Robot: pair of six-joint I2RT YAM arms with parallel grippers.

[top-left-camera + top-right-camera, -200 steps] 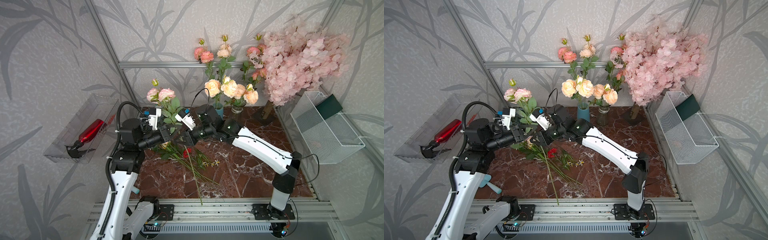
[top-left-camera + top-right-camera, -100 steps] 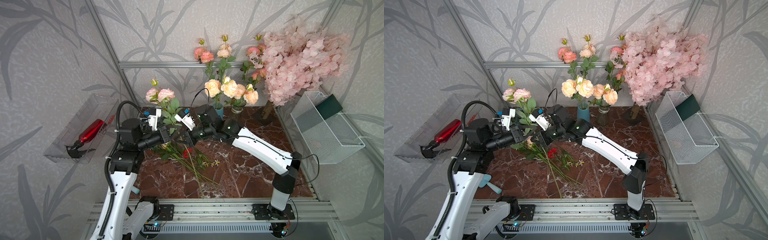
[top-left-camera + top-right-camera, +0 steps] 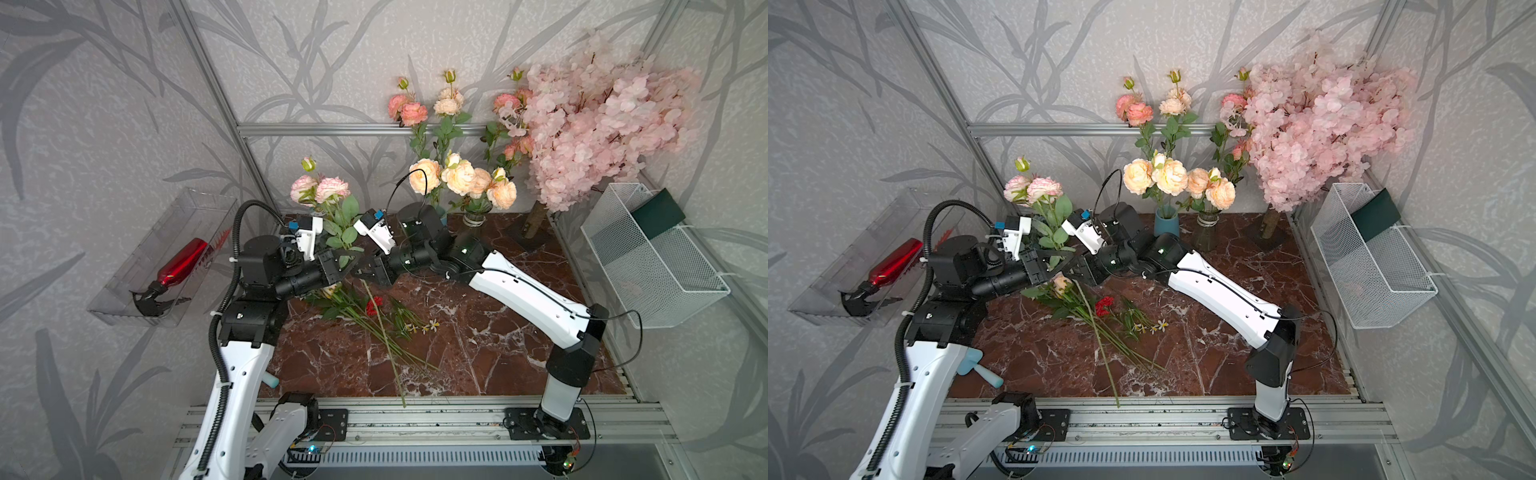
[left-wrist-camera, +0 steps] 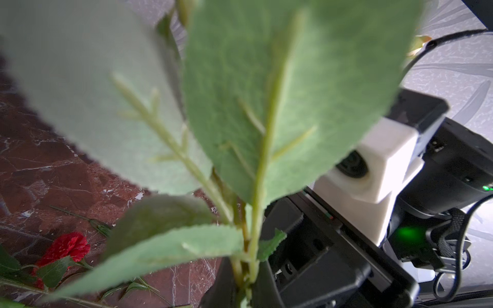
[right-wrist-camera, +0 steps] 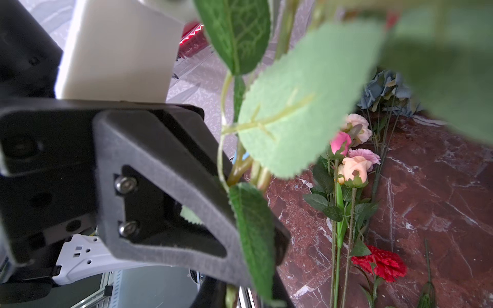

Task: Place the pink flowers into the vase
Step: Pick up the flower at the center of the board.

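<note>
A spray of pink flowers (image 3: 320, 189) (image 3: 1034, 189) stands upright. My left gripper (image 3: 351, 266) (image 4: 241, 293) is shut on its stem below the leaves. The long stem (image 3: 386, 345) runs down to the front rail. My right gripper (image 3: 360, 276) (image 5: 240, 296) faces the left one tip to tip. Its jaws stand slightly apart around the same stem, with a sliver of light beside it. More pink flowers (image 3: 332, 291) (image 5: 352, 165) lie on the marble. At the back stand a blue vase (image 3: 1166, 222) and a glass vase (image 3: 476, 214), both holding roses.
A red carnation (image 3: 374, 305) (image 5: 381, 262) and daisy sprigs (image 3: 415, 326) lie by the pile. The pale-pink blossom tree (image 3: 598, 124) fills the back right. A white wire basket (image 3: 648, 266) hangs on the right. A clear bin with a red spray bottle (image 3: 183, 262) hangs on the left.
Both arms and the held spray stay almost where they were. The top views show my right gripper moved slightly up and back.
</note>
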